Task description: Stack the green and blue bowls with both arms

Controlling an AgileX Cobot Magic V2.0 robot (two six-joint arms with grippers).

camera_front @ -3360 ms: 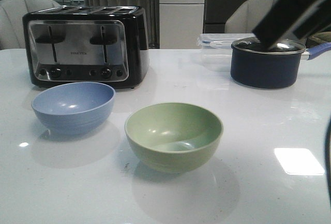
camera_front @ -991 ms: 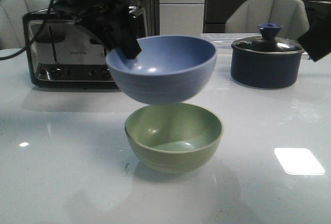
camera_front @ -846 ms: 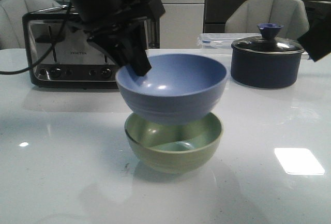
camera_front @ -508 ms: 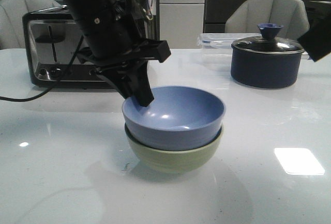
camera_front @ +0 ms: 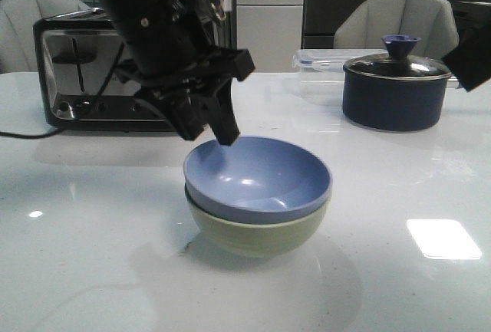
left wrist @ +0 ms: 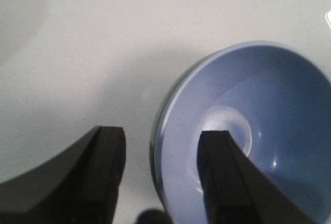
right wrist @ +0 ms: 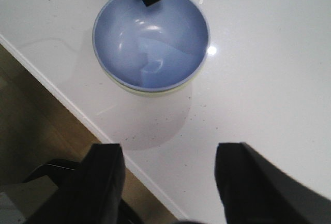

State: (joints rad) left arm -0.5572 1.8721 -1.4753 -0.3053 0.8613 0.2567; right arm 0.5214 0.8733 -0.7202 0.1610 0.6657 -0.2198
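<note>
From the front you see the black and chrome toaster [camera_front: 123, 67] behind the left arm's fingers [camera_front: 205, 121], spread above the periwinkle blue bowl [camera_front: 257, 180] nested in the sage green bowl [camera_front: 257, 232]. Your left wrist view shows its rim between them. In your right wrist view, the right fingers [right wrist: 170, 182] are apart, high over the white table [right wrist: 269, 79].

Two bowls [camera_front: 257, 186], one toaster [camera_front: 84, 71], perhaps one pot [camera_front: 395, 90]

Blue bowl [camera_front: 257, 181] newly nested, released.
</note>
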